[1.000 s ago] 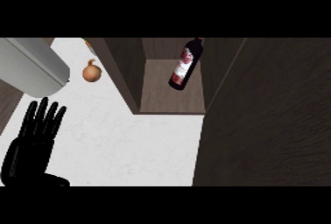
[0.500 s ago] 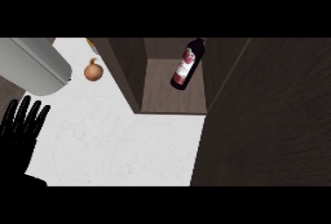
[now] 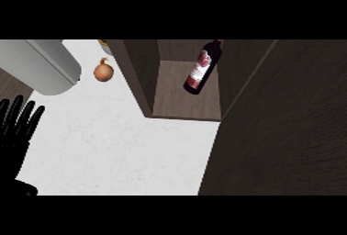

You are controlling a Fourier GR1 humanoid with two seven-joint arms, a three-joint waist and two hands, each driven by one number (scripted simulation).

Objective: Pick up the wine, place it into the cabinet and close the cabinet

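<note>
The wine bottle (image 3: 202, 68), dark with a red and white label, stands inside the open cabinet (image 3: 184, 98) on its shelf, leaning slightly in the head view. The cabinet's dark door (image 3: 284, 128) fills the right side, swung open toward me. My left hand (image 3: 18, 124) shows at the left edge, fingers straight and pointing up, holding nothing. It is far from the bottle. My right hand is out of sight.
An onion (image 3: 103, 72) lies on the white counter (image 3: 122, 151) left of the cabinet. A grey cylindrical appliance (image 3: 41, 64) sits at the upper left. The cabinet's left wall (image 3: 132, 73) rises between the onion and the shelf.
My left hand has drawn back toward the left edge, away from the counter's middle. The bottle and cabinet door have not moved.
</note>
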